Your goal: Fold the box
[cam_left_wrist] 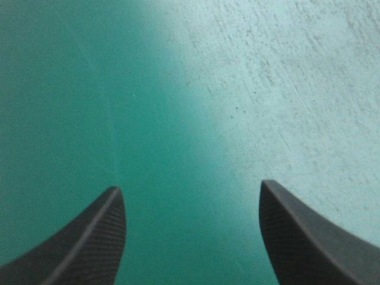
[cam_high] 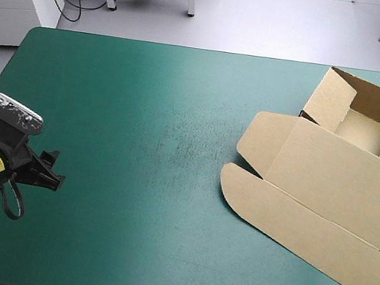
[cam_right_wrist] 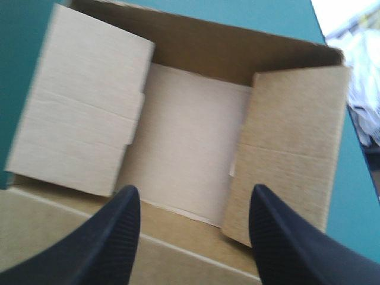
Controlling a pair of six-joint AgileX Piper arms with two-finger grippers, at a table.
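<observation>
Here, black-fingered left gripper and right gripper gape empty; the right, over the brown cardboard box, should tuck side flaps squarely.

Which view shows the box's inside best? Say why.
Right wrist view: it looks into the box, floor and both side flaps plain. High view shows it far off, partly cut off. Left wrist view shows only teal-green cover.

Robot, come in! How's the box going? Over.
Left gripper open over bare teal-green cover. Right gripper open above box. Open tray, lid flat. Nothing in the way.
</observation>
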